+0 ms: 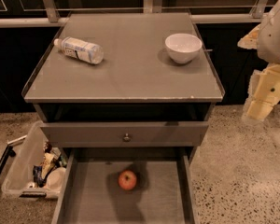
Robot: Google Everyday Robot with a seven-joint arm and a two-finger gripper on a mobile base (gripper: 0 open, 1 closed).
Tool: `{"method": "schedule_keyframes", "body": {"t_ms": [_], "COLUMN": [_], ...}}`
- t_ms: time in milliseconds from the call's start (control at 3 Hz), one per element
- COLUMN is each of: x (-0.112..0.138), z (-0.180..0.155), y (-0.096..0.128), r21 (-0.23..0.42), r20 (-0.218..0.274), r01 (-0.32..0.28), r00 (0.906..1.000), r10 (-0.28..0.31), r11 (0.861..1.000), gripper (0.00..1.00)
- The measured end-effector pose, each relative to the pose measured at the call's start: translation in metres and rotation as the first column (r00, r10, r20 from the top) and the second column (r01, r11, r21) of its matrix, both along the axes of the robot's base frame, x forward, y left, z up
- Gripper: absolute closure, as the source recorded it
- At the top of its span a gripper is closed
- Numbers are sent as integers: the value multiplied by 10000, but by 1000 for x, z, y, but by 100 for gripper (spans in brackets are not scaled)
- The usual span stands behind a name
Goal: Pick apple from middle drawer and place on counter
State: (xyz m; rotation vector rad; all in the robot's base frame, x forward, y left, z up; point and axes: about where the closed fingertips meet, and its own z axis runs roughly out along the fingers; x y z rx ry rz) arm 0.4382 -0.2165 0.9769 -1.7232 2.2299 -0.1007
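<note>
The apple [127, 179], small and red with yellowish patches, lies on the bare floor of the open middle drawer [91, 197], near its middle towards the back. The grey counter [130, 76] is the cabinet top above it. My gripper [260, 107], cream-coloured, hangs at the right edge of the view, beside the cabinet's right side. It is above counter level, well apart from the apple and above the floor. It holds nothing that I can see.
A white bowl [183, 47] stands at the counter's back right. A plastic bottle [79, 49] lies on its side at the back left. A closed drawer front with a round knob [126, 137] sits above the open drawer. A clear bin of rubbish [30, 169] stands on the floor to the left.
</note>
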Motion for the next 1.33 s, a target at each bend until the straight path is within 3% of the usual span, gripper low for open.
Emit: {"method": "schedule_keyframes", "body": {"t_ms": [667, 1000, 1333], "x": [-3, -17, -27], "z": [-3, -19, -64], "y": [8, 37, 63], "r21": [124, 427, 1000], "r20": [57, 308, 332], "r01": [-155, -671, -1078], "r00": [9999, 9974, 9939], "r10": [154, 659, 1049], "r11": [9998, 9968, 9891], "gripper": [0, 0, 0]}}
